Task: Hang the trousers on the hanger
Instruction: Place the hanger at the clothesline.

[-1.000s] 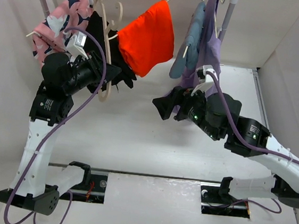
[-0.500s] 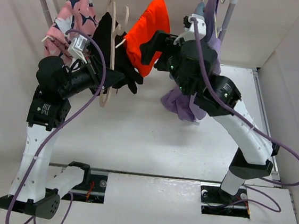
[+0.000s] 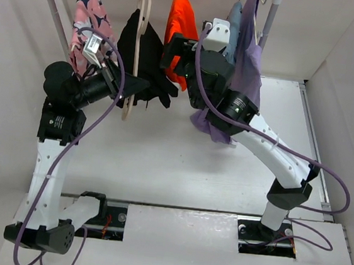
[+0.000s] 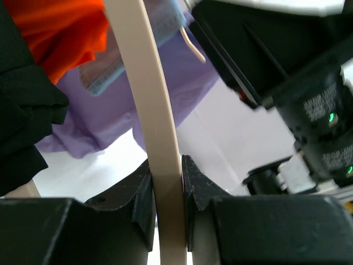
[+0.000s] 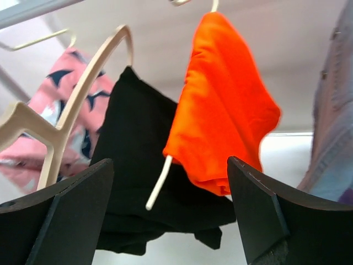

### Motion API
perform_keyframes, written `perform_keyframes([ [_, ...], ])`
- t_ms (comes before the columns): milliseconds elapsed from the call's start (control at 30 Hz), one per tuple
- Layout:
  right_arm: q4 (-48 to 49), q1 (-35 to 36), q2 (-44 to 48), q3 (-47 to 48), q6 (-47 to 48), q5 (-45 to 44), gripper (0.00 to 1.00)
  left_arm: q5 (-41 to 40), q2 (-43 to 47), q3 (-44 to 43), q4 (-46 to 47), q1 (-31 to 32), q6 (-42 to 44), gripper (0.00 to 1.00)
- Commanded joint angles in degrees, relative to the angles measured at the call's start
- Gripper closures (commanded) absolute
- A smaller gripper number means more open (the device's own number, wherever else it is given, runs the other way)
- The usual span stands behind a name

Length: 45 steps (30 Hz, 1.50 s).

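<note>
Bearing trousers [image 3: 148,60], hanger [image 4: 155,110] clamped in left pincer [image 4: 168,185], right pincer [image 5: 168,163] agape

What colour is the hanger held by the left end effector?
Pale beige; the hanger shows clearest in the left wrist view.

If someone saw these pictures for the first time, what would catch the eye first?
The bright orange garment on the rail, near the middle, stands out first. Just left of it, the black trousers hang on the beige hanger, which the left gripper clamps, while the open right gripper faces them.
</note>
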State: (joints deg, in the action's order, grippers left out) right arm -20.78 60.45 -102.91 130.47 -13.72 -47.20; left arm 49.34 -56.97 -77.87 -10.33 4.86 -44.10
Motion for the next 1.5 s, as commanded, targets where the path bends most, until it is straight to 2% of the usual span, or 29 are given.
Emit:
perform_keyframes([
  [0,6.4,0.1,2.5,-2.4,2.4,-5.1,0.12,4.4,-2.3,1.2,22.2,-3.4,-9.7,1.0],
  [200,7.8,0.1,8.9,-11.2,2.4,-6.3,0.12,5.0,-8.1,-0.7,37.3,-4.6,-18.6,1.0],
  [367,7.8,0.1,13.2,-16.8,2.4,-4.6,0.12,5.0,-12.6,-4.0,45.2,-6.6,-26.3,1.0],
  [667,2.5,0.1,17.7,-19.6,0.7,-4.0,0.13,5.5,-16.9,-4.0,57.1,-12.9,-34.6,1.0],
  [933,-1.0,0.1,18.2,-20.2,-1.7,-4.0,0.13,7.3,-22.8,-7.7,58.2,-18.1,-38.3,1.0],
  [1200,-2.8,0.1,18.7,-20.7,-2.9,-4.0,0.13,9.1,-25.5,-6.1,59.1,-20.6,-38.8,1.0],
  [1467,-4.7,0.1,18.7,-21.7,-4.0,-4.0,0.13,13.0,-30.3,-9.9,56.9,-21.1,-37.4,1.0],
])
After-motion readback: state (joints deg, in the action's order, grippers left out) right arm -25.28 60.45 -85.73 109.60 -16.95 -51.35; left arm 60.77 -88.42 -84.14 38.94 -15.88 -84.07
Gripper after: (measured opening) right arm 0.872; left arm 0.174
